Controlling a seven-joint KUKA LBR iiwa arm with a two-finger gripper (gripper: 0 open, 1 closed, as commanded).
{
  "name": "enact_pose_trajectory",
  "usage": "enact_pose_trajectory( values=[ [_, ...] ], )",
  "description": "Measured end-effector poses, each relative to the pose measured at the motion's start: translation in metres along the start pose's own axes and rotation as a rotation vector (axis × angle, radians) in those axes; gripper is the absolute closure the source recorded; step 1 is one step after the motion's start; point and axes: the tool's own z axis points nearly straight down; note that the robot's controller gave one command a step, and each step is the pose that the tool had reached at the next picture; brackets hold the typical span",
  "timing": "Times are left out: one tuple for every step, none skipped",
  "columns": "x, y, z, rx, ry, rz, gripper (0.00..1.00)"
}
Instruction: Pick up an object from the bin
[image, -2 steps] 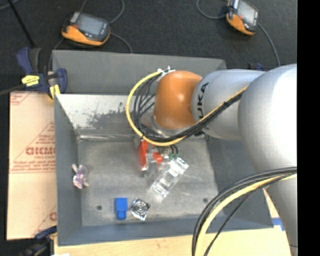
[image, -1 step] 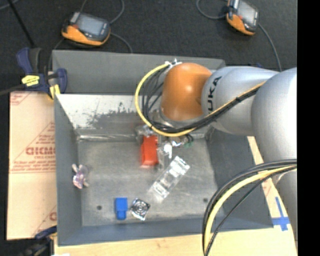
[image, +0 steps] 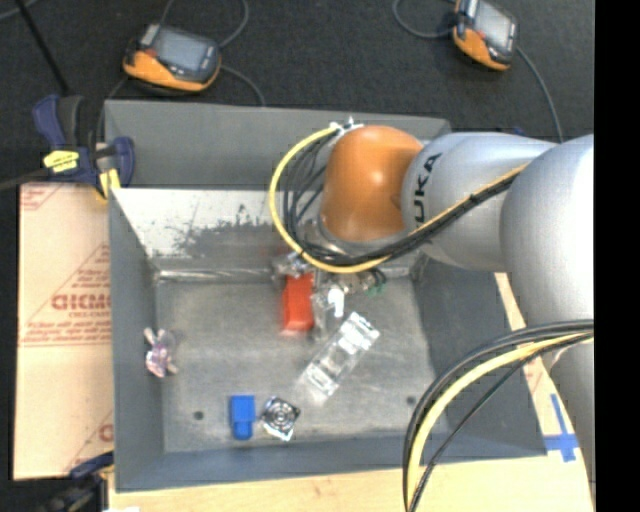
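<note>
My gripper (image: 322, 297) hangs under the arm's wrist near the middle of the bin, toward the back wall. Right beside it on its left is an orange-red block (image: 296, 305), standing on the bin floor; I cannot tell whether the gripper touches it. Just below and to the right of the gripper, a clear plastic box (image: 339, 356) lies at a slant.
A blue block (image: 241, 416) and a small silvery piece (image: 280, 418) lie near the front wall. At the left side sits a small pink-purple star-shaped thing (image: 158, 353). The arm and its looped cables cover the bin's back right part.
</note>
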Motion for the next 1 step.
enact_pose_trajectory(
  values=[
    [-0.0012, 0.0195, -0.1516, 0.005, -0.004, -0.025, 1.0]
  ],
)
